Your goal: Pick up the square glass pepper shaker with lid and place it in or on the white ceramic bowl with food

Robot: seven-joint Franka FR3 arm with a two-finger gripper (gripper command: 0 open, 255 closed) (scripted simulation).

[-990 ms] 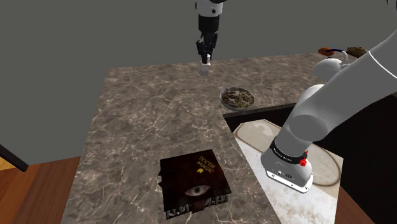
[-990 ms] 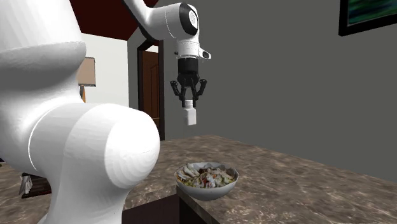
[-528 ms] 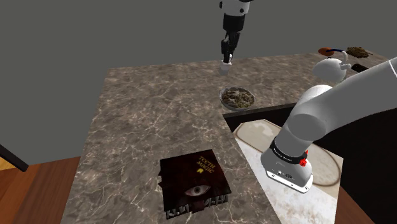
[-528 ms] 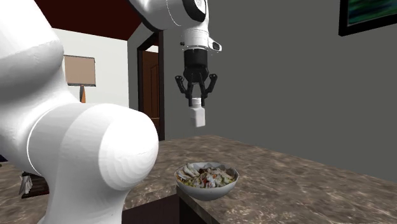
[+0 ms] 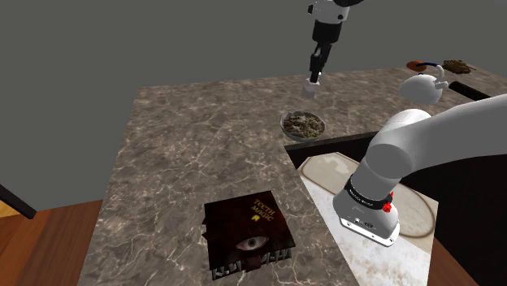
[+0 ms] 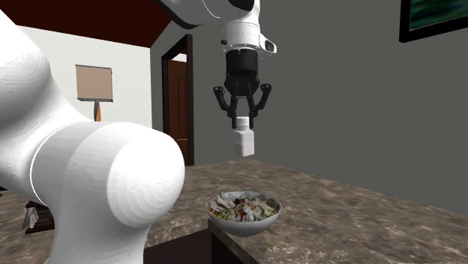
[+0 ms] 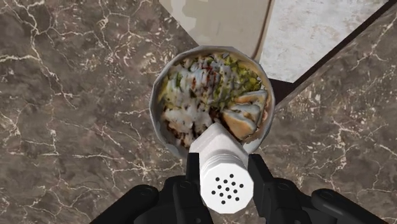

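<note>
Since the earlier frames the gripper point(image 6: 242, 120) has swung sideways, fingers clamped on the lid of the white pepper shaker point(image 6: 242, 140). The carry step looks nearly done. The bowl of food point(image 6: 259, 224) sits directly below on the marble counter point(image 6: 360, 217), so the next move calls for slight centring, descent and release.

This is looking like a home, around the kitchen: a marble-topped table point(image 5: 179, 154) is stretching beneath the tool point(image 6: 242, 120), a bowl of food point(image 6: 247, 226) is sitting almost straight below it, and a white teapot point(image 5: 422, 85) is standing off to its side. A book point(image 5: 248, 231) is lying on the table well apart from the tool, toward the stand. Beyond the tool, a wooden door point(image 6: 177, 105), a shaded lamp point(image 6: 94, 82) and a framed picture point(image 6: 439, 19) are showing along the walls.
</note>
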